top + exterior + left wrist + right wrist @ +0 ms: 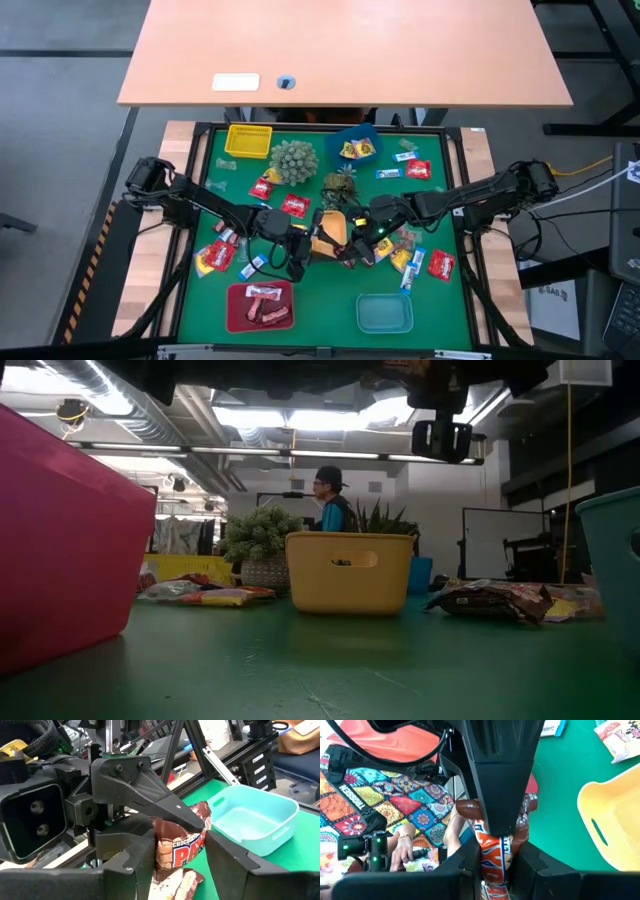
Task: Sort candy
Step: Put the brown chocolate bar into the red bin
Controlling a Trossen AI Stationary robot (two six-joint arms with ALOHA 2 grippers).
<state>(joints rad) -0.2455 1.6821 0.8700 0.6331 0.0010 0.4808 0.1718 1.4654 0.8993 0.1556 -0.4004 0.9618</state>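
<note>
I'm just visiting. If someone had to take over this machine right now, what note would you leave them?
Right hand: shut on a brown candy bar, held up over mid-table.
Left hand: at the same bar; grip unclear, looks like a hand-to-hand pass.
Done: brown-pink sweets lie in the red tray; a few sweets are in the blue tray.
Left: the teal tray is empty; loose candy is scattered on both sides.

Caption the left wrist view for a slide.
The right gripper holds one brown PayDay candy bar above the green table, teal tray beyond.
</note>
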